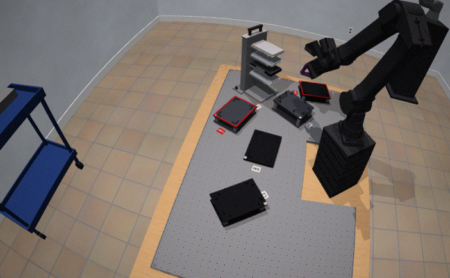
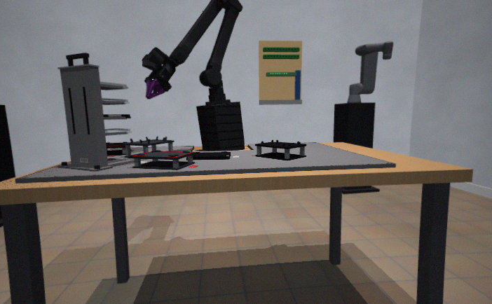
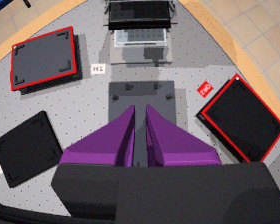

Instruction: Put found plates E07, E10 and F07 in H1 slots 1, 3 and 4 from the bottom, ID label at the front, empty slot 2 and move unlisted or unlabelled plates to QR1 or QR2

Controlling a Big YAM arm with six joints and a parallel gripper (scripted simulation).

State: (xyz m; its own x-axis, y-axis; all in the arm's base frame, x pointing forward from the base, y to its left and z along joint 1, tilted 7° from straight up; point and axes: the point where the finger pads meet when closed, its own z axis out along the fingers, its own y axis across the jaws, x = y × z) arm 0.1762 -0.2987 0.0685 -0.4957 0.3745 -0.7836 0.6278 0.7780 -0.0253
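The plate hotel H1 (image 1: pixel 249 58) (image 2: pixel 83 113) stands at the far end of the grey deck. A grey plate (image 1: pixel 266 58) lies in slot 3, a black plate (image 1: pixel 269 70) (image 3: pixel 140 12) in slot 2, and a grey plate (image 1: pixel 264 76) (image 3: pixel 143 36) in slot 1. No plate label is readable. My gripper (image 1: pixel 304 72) (image 2: pixel 151 92) (image 3: pixel 140 112) hangs high in front of the hotel, above the grey nest (image 1: pixel 292 107) (image 3: pixel 143 99). Its purple fingers are slightly apart and hold nothing.
A red-framed nest (image 1: pixel 225 106) (image 3: pixel 43 36) left of the hotel looks bare. The red-framed nest on the right carries a black plate (image 1: pixel 314 90) (image 3: pixel 247 119). A flat black pad (image 1: pixel 263 147) (image 3: pixel 27 149) and a raised black nest (image 1: pixel 238 202) lie nearer. The arm's base (image 1: pixel 342 162) stands at the right.
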